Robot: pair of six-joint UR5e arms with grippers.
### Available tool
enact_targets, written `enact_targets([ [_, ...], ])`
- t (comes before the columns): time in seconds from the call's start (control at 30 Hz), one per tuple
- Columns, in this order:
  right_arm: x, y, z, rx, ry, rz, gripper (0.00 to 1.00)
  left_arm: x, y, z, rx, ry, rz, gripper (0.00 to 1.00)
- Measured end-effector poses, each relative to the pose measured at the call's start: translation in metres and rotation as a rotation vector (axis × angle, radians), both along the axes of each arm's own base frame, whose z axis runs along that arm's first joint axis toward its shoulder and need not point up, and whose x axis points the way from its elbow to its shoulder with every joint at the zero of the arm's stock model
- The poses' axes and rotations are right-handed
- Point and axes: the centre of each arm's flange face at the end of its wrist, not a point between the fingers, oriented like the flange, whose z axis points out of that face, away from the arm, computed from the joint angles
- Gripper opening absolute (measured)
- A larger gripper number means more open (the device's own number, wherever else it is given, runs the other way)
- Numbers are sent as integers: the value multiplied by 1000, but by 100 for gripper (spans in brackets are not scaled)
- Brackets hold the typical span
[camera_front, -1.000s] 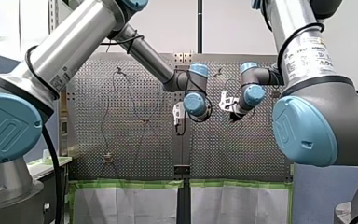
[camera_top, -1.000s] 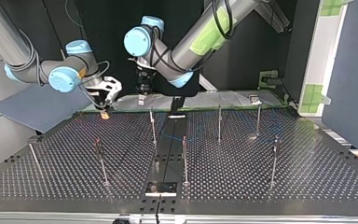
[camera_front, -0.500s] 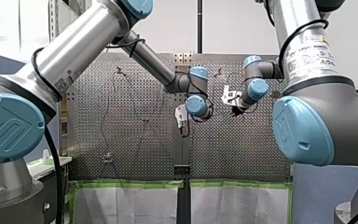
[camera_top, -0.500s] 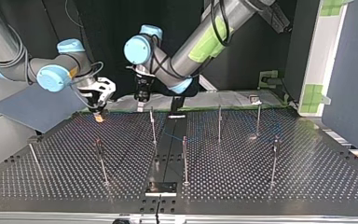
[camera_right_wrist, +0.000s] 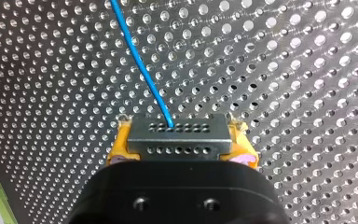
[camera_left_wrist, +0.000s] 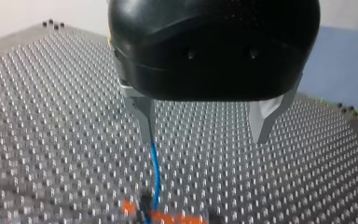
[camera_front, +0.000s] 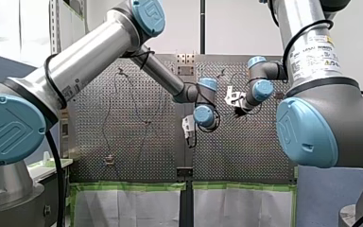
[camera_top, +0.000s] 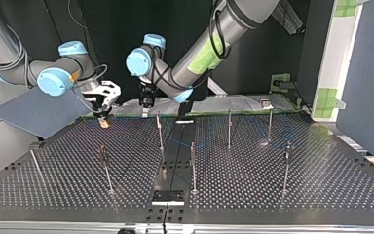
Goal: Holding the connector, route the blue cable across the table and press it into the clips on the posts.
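my right gripper (camera_right_wrist: 182, 144) has its yellow pads squeezed tight on the grey connector (camera_right_wrist: 200, 140), in front of the upright board full of holes. the blue cable (camera_right_wrist: 140, 65) runs out of it across the board. my left gripper (camera_left_wrist: 204, 135) has its fingers wide apart, with the cable just beside one finger.
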Motion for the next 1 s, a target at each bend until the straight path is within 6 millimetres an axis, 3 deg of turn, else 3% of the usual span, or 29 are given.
enact_targets([
  [0.2, 0, 0, 0, -1, -1, 3, 0, 18, -4, 7, -21, -34, 41, 100],
  [0.4, 1, 1, 0, 0, -3, 8, 0, 27, -16, 30, -58, -76, 36, 100],
  [0.57, 2, 1, 0, -1, -4, 10, 0, 28, -21, 36, -70, -86, 28, 97],
  [0.63, 2, 1, 0, -1, -5, 10, 0, 29, -21, 35, -68, -83, 29, 70],
  [0.67, 2, 1, 0, -1, -5, 11, 0, 29, -20, 34, -67, -81, 30, 70],
  [0.73, 2, 0, 0, -1, -5, 11, 0, 30, -19, 32, -65, -79, 31, 46],
  [0.8, 1, 0, 0, -2, -4, 12, 0, 30, -18, 30, -63, -77, 31, 43],
  [0.83, 1, 0, 0, -2, -4, 12, 0, 30, -18, 30, -63, -76, 30, 25],
  [0.87, 1, 0, 0, -3, -3, 12, 0, 30, -17, 29, -64, -76, 28, 25],
  [0.93, 2, 0, 1, -5, -3, 13, 0, 30, -18, 29, -67, -78, 22, 10],
  [0.97, 2, 0, 1, -6, -2, 14, 0, 30, -18, 29, -68, -78, 20, 10],
  [1.0, 2, 0, 1, -8, -1, 14, 0, 31, -18, 30, -69, -78, 19, 0],
])
